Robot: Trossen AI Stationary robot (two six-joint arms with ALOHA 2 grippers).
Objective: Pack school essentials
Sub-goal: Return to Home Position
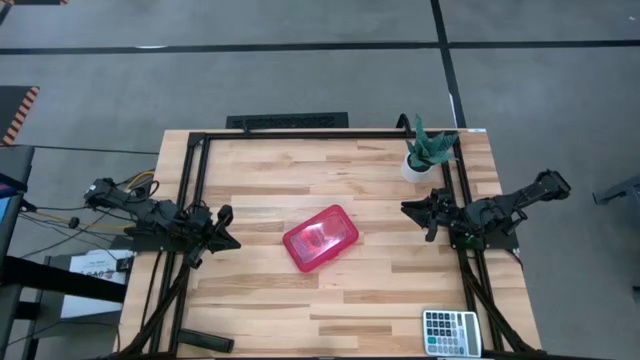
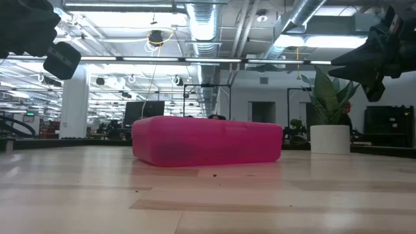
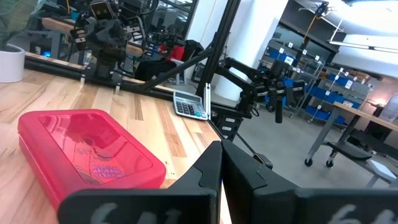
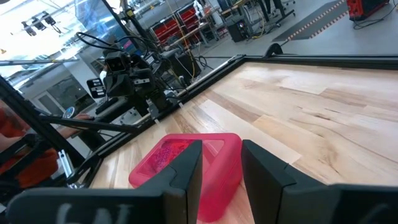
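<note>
A pink-red plastic box (image 1: 320, 238) with its lid on lies flat on the middle of the table, also seen in the low view (image 2: 207, 140). No crayons, sticky notes, scissors, pencils, pens or eraser show on the table; they are out of view. My left gripper (image 1: 228, 228) hovers near the table's left edge, shut and empty, pointing at the box (image 3: 87, 149). My right gripper (image 1: 412, 208) hovers near the right edge, open and empty, with the box (image 4: 186, 168) ahead of its fingers.
A green plant in a white pot (image 1: 425, 155) stands at the far right corner. A grey calculator (image 1: 450, 332) lies at the near right corner. A black frame (image 1: 195, 180) runs along the table's left, far and right sides. Bare wood surrounds the box.
</note>
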